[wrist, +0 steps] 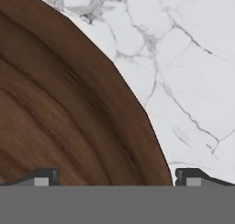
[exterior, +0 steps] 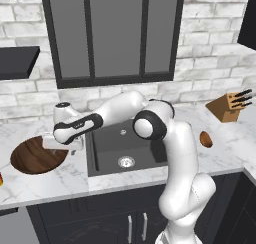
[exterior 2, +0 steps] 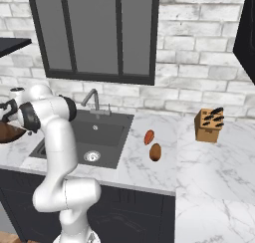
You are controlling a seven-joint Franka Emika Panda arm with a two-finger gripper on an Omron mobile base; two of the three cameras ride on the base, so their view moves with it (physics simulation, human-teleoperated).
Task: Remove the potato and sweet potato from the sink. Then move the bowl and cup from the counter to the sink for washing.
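Left of the sink (exterior: 125,153), the claw (wrist: 114,179) hangs wide open, gripping nothing, directly over the right rim of the bowl (exterior: 36,155), which sits flat on the desk (exterior: 45,180); the hand view puts 1 fingertip above the wood and the other above marble. You should lower straight down so the 2 fingers straddle the rim wall, then close firmly before lifting. Potato (exterior 2: 155,152) and sweet potato (exterior 2: 149,137) already lie on the desk right of the sink, so carry the bowl there level.
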